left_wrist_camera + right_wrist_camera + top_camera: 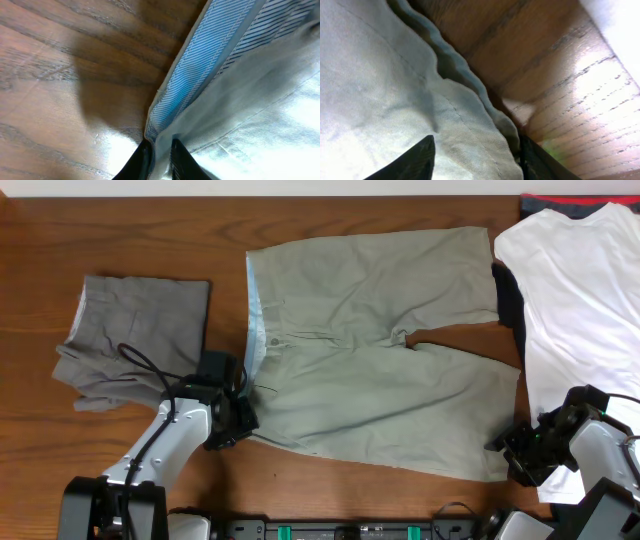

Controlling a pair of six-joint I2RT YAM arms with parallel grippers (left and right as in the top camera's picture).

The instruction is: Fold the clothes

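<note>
Overhead: the khaki trousers lie spread flat mid-table, waistband to my left and legs to my right. The grey trousers sit folded at the left. The T-shirt is at the right, cut off by the frame's edge. My left arm reaches in from the near edge, with the left gripper at the near corner of the waistband. The right gripper sits at the near leg's hem. From up here both sets of jaws partly show from under the wrists.

Left wrist: only the tips of the fingers show at the bottom edge. They are slightly apart, with the waistband's edge between them where the blue striped lining turns up off the wood.

Right wrist: the fingers stand spread, cut off at the bottom. The hem's folded edge runs between them, one finger over the cloth, the other at the hem's rim beside bare wood. I cannot tell whether the pads touch the fabric.
</note>
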